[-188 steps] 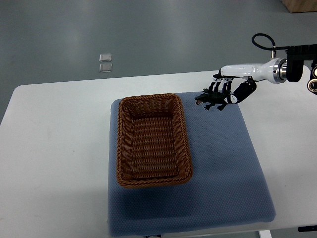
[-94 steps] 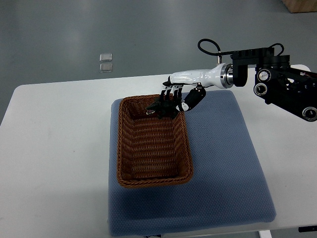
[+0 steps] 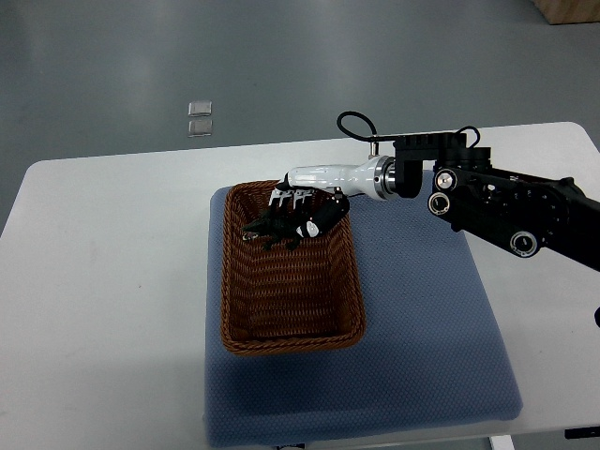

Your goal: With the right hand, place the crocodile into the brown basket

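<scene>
Here, my right hand (image 3: 298,208) over the far end of the brown wicker basket (image 3: 226,281), fingers curled around the dark toy crocodile (image 3: 270,228), crocodile inside the rim's outline, near half open, blue mat (image 3: 422,309) beneath.

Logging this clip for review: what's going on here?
The robot's right hand, reaching in from the right, is closed on a dark toy crocodile and holds it over the far end of the brown basket. The toy has not been let go yet, and whether it touches the basket floor cannot be told. The basket sits on a blue mat on the white table. The left arm is out of view.
</scene>
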